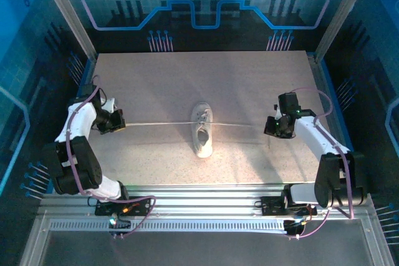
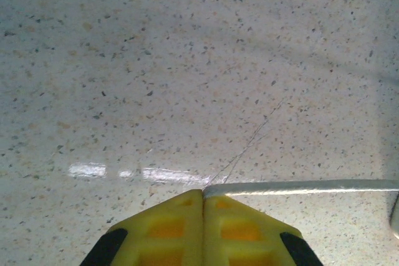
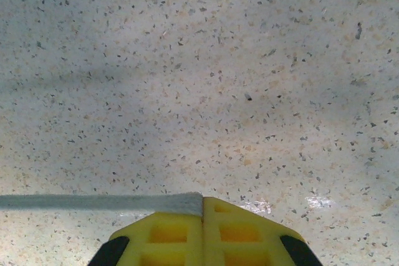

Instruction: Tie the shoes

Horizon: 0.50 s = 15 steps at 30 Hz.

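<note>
Left fingers pinched shut on the left lace, which runs taut toward 3 o'clock to the sneaker. It sits mid-worktop, long axis 12-to-6. Right fingers grip the right lace, sneaker at their 9 o'clock; the right gripper looks slightly closer to it than the left.

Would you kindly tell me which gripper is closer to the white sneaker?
Right, slightly. The right gripper holds the right lace out to the right of the sneaker; the left gripper holds the left lace farther out on the other side.
</note>
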Available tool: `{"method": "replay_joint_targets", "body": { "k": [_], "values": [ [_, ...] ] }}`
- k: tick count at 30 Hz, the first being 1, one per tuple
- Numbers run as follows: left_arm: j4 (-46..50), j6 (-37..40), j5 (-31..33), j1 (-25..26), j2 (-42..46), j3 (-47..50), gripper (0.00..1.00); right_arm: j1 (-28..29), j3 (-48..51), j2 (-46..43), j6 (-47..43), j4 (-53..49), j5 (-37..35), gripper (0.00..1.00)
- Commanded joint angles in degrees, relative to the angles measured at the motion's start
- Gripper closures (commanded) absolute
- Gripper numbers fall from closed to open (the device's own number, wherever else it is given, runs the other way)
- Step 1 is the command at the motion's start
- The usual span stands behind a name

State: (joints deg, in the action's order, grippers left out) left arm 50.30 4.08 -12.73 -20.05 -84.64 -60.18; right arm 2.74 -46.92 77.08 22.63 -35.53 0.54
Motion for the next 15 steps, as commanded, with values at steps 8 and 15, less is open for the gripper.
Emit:
{"method": "replay_joint_targets", "body": {
  "k": [8, 15],
  "values": [
    [0.7, 1.3, -1.8, -1.1, 1.5, 0.3, 1.00, -1.8, -1.4, -0.6, -3.4, -2.2, 2.4, 0.98],
    [4.4, 0.8, -4.1, 1.6, -1.2, -2.7, 0.70, 0.1, -5.7, -0.4, -4.6, -4.6, 5.0, 0.60]
  ]
}}
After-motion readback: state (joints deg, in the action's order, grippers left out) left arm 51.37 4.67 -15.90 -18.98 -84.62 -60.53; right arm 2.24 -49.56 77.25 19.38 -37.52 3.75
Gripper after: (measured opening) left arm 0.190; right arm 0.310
